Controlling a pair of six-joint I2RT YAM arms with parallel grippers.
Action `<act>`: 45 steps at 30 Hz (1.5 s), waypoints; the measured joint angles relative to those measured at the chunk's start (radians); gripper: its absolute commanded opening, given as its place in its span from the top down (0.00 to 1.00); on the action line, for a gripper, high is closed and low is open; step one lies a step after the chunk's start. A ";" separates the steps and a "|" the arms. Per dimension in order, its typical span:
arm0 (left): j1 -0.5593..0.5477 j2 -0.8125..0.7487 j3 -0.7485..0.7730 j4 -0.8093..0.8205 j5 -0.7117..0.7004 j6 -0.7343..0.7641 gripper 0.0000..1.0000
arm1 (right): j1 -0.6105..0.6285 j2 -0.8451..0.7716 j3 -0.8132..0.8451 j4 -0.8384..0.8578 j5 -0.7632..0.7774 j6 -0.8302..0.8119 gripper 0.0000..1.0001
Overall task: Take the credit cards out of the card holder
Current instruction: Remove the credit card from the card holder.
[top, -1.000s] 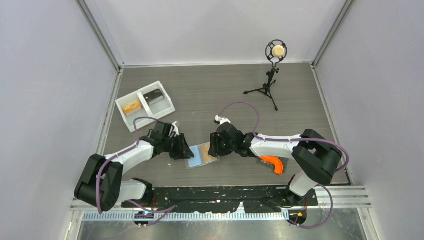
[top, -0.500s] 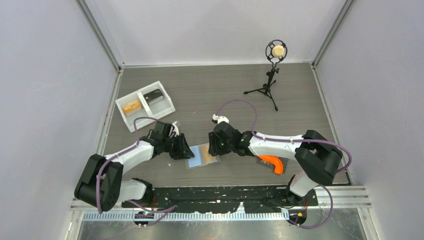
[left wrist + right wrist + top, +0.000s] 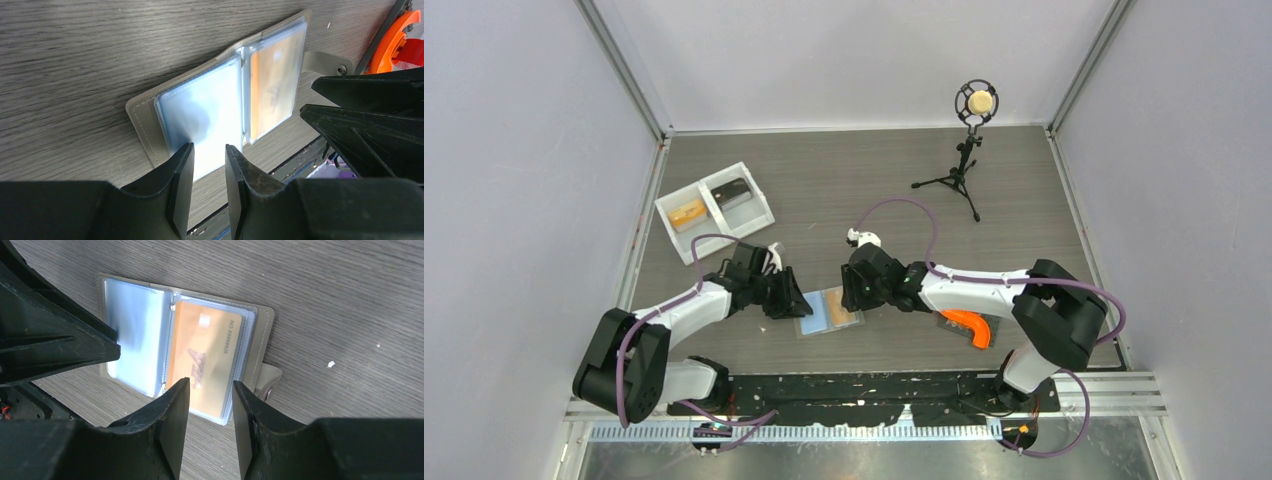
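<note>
Black fingers of the left end effector [image 3: 209, 150] stand apart with a narrow gap, and nothing is clamped between them. Their tips are at the near edge of the light blue panel [image 3: 205, 107]. The right end effector [image 3: 211, 385] is also parted and grips nothing, with its tips just over the near edge of the orange card [image 3: 207, 357]. Whether any tip touches the plastic, I cannot tell. The two face each other across the card holder [image 3: 829, 312], which lies open and flat on the counter [image 3: 984, 180] between them. Its left half is blue and its right half keeps the orange card inside a clear sleeve [image 3: 245, 325]. Farther away on the left stands a white tray [image 3: 710, 204], and far on the right a microphone stand [image 3: 965, 160].
</note>
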 measured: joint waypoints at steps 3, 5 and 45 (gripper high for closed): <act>0.000 0.000 0.000 0.000 0.000 0.000 0.68 | 0.000 0.016 0.000 0.013 -0.007 0.000 0.56; 0.000 0.000 0.000 0.000 0.000 0.000 0.68 | 0.000 0.028 0.000 0.017 -0.011 0.000 0.57; -0.004 -0.010 -0.008 0.006 -0.001 -0.005 0.68 | 0.000 -0.013 -0.027 0.128 -0.130 0.025 0.61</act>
